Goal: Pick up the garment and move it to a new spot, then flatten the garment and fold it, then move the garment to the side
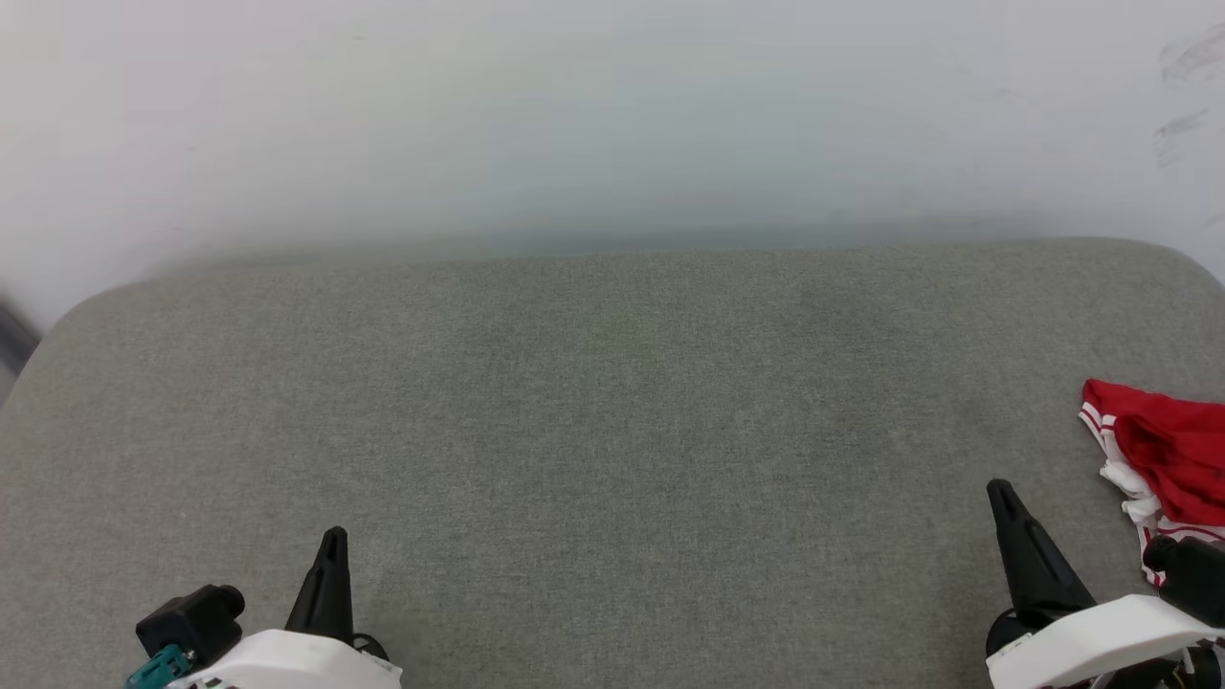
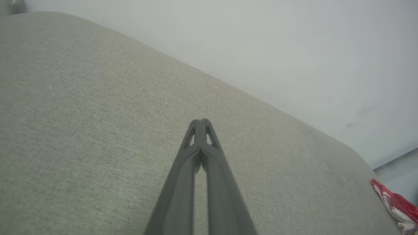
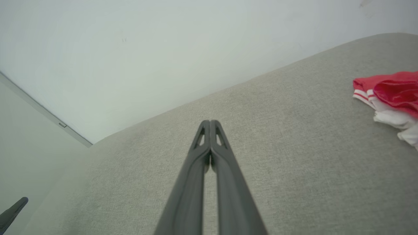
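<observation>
The garment [image 1: 1168, 455] lies crumpled at the far right edge of the grey fabric surface [image 1: 612, 402], red with white parts and red-and-white stripe trim. It also appears at the right of the right wrist view as the garment [image 3: 392, 93] and at the lower right corner of the left wrist view as the garment [image 2: 396, 205]. My right gripper [image 1: 1000, 493] hovers low at the lower right, just left of the cloth, fingers pressed together and empty. My left gripper [image 1: 333, 538] sits at the lower left, far from the cloth, also shut with nothing in it.
A pale wall [image 1: 612, 115] rises behind the surface's far edge. The surface has rounded corners at the back left and back right. A broad stretch of grey fabric lies between the two grippers.
</observation>
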Motion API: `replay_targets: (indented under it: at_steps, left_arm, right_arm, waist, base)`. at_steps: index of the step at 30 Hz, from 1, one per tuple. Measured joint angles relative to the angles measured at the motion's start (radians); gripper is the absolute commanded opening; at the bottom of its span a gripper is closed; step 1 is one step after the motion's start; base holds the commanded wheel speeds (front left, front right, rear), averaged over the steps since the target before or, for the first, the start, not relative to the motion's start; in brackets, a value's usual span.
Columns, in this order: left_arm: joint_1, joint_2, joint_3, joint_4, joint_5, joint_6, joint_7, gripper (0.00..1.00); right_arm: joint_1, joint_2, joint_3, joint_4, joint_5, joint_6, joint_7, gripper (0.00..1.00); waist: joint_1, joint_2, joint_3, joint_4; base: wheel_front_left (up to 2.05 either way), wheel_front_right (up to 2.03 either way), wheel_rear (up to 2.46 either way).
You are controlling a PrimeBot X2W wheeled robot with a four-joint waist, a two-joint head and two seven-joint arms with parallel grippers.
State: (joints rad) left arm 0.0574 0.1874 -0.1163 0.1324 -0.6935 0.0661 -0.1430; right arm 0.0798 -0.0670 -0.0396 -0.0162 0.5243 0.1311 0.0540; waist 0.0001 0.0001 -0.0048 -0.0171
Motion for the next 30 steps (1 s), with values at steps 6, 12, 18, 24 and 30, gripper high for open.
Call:
replay_targets:
  at_steps: [6, 12, 18, 24, 30]
  left_arm:
    - [-0.011, -0.009, 0.019, 0.011, -0.082, -0.015, 0.021, 0.0]
    - [-0.026, -0.017, 0.035, 0.02, -0.16, -0.032, 0.041, 0.0]
    - [-0.04, -0.029, 0.053, 0.027, -0.232, -0.049, 0.06, 0.0]
    - [-0.047, -0.038, 0.066, 0.035, -0.3, -0.063, 0.077, 0.0]
    - [-0.063, -0.044, 0.083, 0.042, -0.363, -0.075, 0.094, 0.0]
  right_arm:
    - [-0.02, 0.0, -0.004, 0.023, 0.097, 0.0, 0.001, 0.0]
    - [-0.026, -0.001, -0.007, 0.047, 0.189, 0.0, 0.004, 0.0]
    - [-0.043, -0.001, -0.011, 0.065, 0.274, 0.0, 0.008, 0.0]
    - [-0.06, -0.001, -0.014, 0.084, 0.356, 0.0, 0.01, 0.0]
    - [-0.07, -0.001, -0.017, 0.102, 0.43, 0.0, 0.014, 0.0]
  waist:
    - [0.0, 0.0, 0.0, 0.001]
    - [0.0, 0.0, 0.001, 0.002]
    - [0.0, 0.0, 0.001, 0.003]
    - [0.0, 0.0, 0.002, 0.004]
    - [0.0, 0.0, 0.002, 0.005]
  base:
    - [0.0, 0.0, 0.0]
    - [0.0, 0.0, 0.0]
    - [0.0, 0.0, 0.0]
    - [0.0, 0.0, 0.0]
    - [0.0, 0.0, 0.0]
